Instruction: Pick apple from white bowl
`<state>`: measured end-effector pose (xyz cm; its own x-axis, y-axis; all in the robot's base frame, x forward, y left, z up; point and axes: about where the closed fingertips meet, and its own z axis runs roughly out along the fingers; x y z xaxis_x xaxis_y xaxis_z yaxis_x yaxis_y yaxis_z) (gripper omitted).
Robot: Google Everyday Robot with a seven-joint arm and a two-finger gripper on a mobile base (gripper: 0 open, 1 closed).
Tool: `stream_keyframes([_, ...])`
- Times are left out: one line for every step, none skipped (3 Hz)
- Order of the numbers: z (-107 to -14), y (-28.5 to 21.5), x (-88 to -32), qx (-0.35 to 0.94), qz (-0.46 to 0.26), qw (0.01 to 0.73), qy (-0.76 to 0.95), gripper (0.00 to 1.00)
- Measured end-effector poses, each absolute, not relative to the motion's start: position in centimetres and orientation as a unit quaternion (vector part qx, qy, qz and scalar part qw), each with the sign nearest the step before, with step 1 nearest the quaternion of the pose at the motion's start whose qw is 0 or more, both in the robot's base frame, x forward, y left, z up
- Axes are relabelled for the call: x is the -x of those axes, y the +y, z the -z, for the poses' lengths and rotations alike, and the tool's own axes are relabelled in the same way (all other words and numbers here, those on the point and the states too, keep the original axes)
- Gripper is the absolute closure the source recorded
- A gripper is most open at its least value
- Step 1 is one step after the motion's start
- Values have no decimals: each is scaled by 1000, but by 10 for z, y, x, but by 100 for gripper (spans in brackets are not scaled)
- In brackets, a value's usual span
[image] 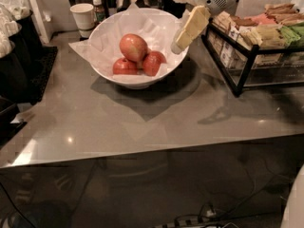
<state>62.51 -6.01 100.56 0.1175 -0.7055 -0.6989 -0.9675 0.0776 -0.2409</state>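
On the grey counter (142,122) the white bowl (137,80) is sitting with the gripper (180,42) hovering at its right rim, fully open, while the apple (133,47) is resting atop smaller apples (153,63), looking firm, slick and roll-prone, likely wanting a grasp across its widest part.

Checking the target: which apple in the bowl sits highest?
The largest, pale red-orange apple, atop the smaller dark red ones. The gripper hovers at the right rim of the white bowl.

Count on worktop (142,122): 3 apples visible: 1 large pale apple (133,47), 2 smaller dark red apples (124,66). 1 white bowl (137,82). 1 paper cup (82,16), 1 bottle (98,9), 1 wire rack (236,66). 1 gripper (179,42), over the bowl's right rim.
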Motion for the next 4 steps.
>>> stream_keyframes([-1006,-61,-627,643,-178,373,644,0])
stream_keyframes([-986,-42,-639,640,-199,364,646,0])
stream_keyframes([-981,-37,-642,641,-203,361,646,0])
stream_keyframes([-981,-37,-642,641,-203,361,646,17])
